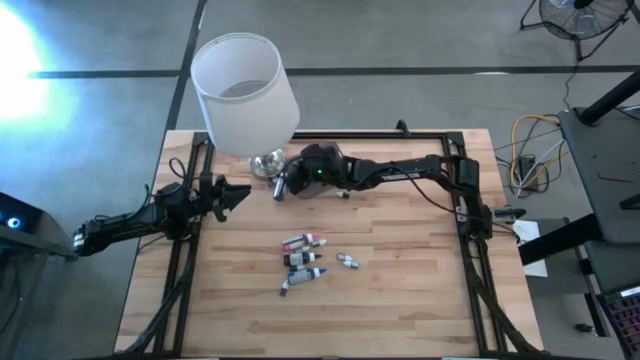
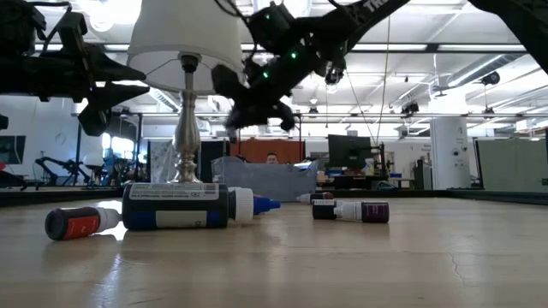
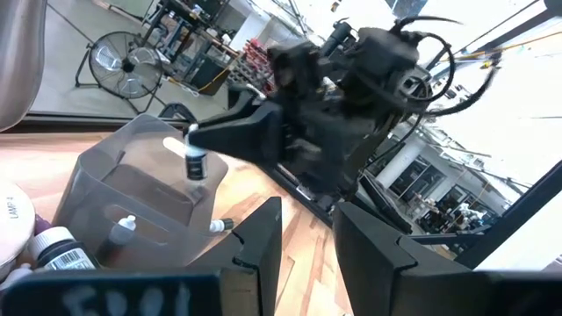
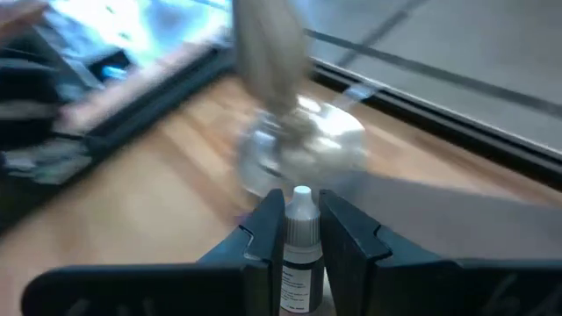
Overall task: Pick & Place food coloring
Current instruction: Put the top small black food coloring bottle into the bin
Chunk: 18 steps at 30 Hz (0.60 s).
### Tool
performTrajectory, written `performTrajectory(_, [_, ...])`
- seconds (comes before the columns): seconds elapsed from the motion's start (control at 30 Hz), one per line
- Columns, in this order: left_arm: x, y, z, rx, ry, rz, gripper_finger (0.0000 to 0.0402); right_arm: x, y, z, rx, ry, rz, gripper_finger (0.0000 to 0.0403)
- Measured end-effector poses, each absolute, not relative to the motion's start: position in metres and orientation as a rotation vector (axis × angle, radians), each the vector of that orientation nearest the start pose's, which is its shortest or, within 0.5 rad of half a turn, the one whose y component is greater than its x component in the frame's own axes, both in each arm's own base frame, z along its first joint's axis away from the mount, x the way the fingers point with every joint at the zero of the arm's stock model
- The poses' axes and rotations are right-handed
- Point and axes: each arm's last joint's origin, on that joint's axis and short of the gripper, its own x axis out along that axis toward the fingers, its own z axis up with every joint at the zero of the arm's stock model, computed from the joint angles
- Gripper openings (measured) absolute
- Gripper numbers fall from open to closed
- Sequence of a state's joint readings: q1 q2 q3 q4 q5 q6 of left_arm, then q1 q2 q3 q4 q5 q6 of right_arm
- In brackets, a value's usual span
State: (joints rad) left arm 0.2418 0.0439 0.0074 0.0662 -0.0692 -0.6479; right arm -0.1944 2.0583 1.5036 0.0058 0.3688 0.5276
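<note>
One bottle [image 4: 300, 246] upright, cap up, in right end effector [image 4: 301, 233].

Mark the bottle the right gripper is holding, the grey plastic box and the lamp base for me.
Held bottle [image 4: 301, 230]: right wrist view, on its neck under the white cap.
Grey plastic box [image 3: 105, 162]: left wrist view, on the near wall.
Lamp base [image 1: 266, 163]: high view, on the chrome foot.

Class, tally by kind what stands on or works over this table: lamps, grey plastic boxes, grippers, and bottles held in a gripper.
Lamp: 1
Grey plastic box: 1
Grippers, left gripper and right gripper: 2
Held food coloring bottle: 1
Total: 5
</note>
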Motion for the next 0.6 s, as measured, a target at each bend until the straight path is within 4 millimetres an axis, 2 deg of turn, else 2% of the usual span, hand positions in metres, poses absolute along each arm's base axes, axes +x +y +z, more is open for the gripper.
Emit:
performTrajectory(0.1, [0.096, 0.026, 0.169, -0.64, -0.129, 0.291, 0.0085, 0.447, -0.101, 0.197, 0.531, 0.372, -0.714, 0.005])
performTrajectory(0.27, [0.096, 0.026, 0.169, -0.64, -0.129, 0.291, 0.0085, 0.439, -0.099, 0.178, 0.617, 0.236, -0.728, 0.005])
performTrajectory(0.33, [0.096, 0.026, 0.169, -0.64, -0.129, 0.29, 0.0085, 0.437, -0.099, 0.173, 0.596, 0.212, -0.717, 0.0052])
performTrajectory(0.5, [0.096, 0.026, 0.169, -0.64, -0.129, 0.291, 0.0085, 0.431, -0.104, 0.162, 0.478, 0.295, -0.724, 0.0076])
performTrajectory(0.6, [0.096, 0.026, 0.169, -0.64, -0.13, 0.29, 0.0085, 0.428, -0.109, 0.158, 0.475, 0.331, -0.677, 0.0089])
